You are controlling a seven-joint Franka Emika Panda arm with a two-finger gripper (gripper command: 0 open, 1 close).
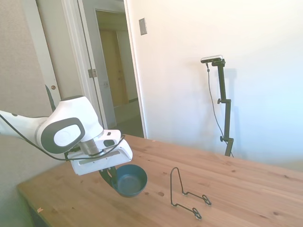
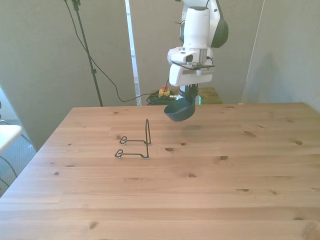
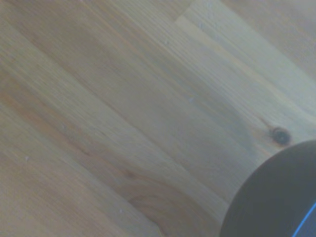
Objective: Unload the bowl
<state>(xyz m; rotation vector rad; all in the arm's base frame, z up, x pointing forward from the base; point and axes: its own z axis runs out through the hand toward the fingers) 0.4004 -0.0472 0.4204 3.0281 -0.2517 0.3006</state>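
Observation:
The small dark blue-teal bowl point(image 1: 131, 180) point(image 2: 180, 110) hangs tilted, low over the wooden table point(image 1: 246, 189), near its far edge in the front view. My gripper point(image 1: 109, 176) point(image 2: 190, 98) is shut on the bowl's rim, with the white hand directly above it. In the wrist view a blurred dark part of the bowl point(image 3: 276, 197) shows over the wood. The thin black wire rack point(image 1: 187, 195) point(image 2: 135, 145) stands on the table apart from the bowl, toward the front view's left, with nothing in it.
A doorway point(image 1: 116, 71) opens behind the arm in the side view. Cables and a yellow emergency-stop box point(image 2: 162, 92) lie on a wooden stand behind the table.

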